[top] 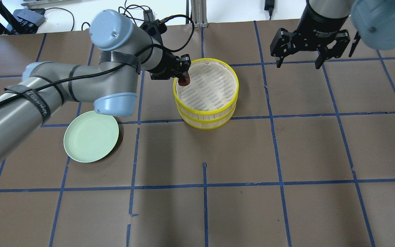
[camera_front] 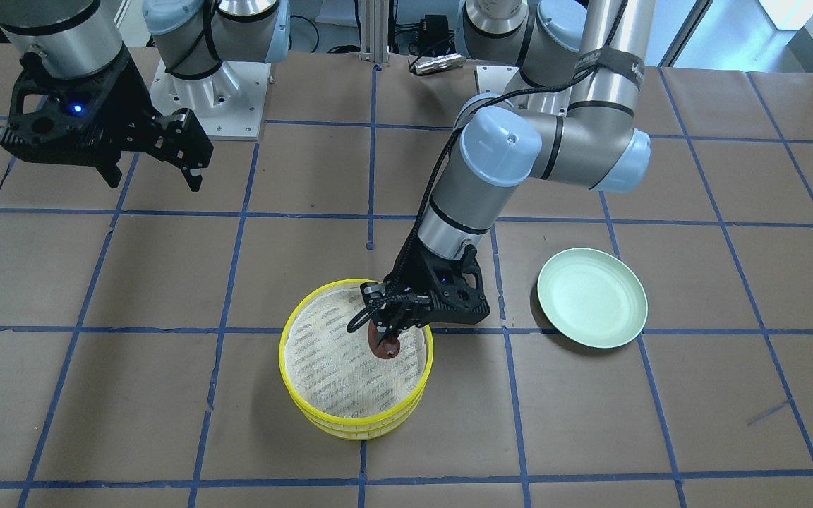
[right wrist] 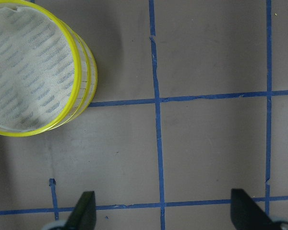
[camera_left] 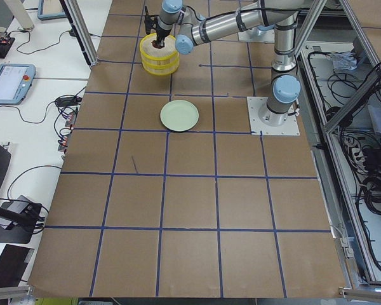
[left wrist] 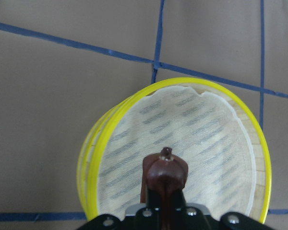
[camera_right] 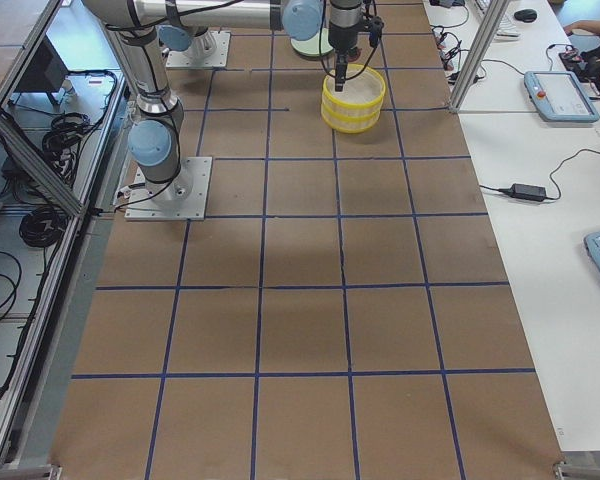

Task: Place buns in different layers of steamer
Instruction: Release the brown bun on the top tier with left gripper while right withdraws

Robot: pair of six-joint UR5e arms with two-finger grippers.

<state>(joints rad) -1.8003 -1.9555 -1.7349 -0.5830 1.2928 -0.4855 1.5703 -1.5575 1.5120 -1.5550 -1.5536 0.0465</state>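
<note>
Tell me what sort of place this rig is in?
Most likely a robotics lab, not a kitchen: a brown paper table marked with a blue tape grid, a teach pendant on a side bench, loose cables and aluminium framing around it.

We find the two round, yellow-rimmed steamer layers (top: pixel 204 118) with woven bottoms stacked one on the other near the middle of the brown paper-covered counter (top: pixel 204 206). The round pale green plate (top: pixel 91 139) lies to their left, nearer the robot and well apart. The left arm's fingers (top: pixel 183 72) hold the glossy reddish-brown oblong bun (top: pixel 184 81) over the upper layer, just inside its left rim. The right arm's fingers (top: pixel 279 59) hang above the counter, right of the stack and apart from it.
</note>
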